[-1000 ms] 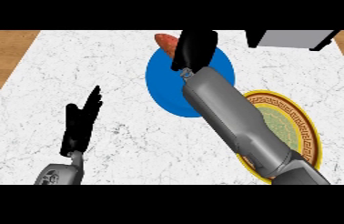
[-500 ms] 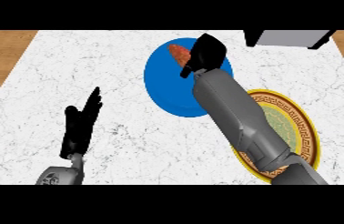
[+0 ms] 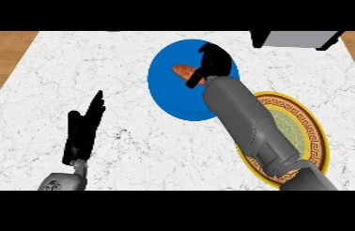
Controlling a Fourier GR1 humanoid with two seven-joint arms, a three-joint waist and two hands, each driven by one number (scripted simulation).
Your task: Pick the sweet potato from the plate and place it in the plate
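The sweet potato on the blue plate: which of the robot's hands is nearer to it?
Right. The right hand is at the sweet potato over the blue plate; the left hand rests open, far down-left.

Bare tabletop point(image 3: 132, 75) lay open left of the blue plate point(image 3: 166, 91). The right forearm point(image 3: 250, 124) crossed over the yellow plate point(image 3: 315, 136), and a grey box point(image 3: 295, 39) stood at the far right.

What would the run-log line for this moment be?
phase: placing | right hand: curled on sweet potato over blue plate | left hand: open, resting | gold-rimmed plate: partly hidden by forearm
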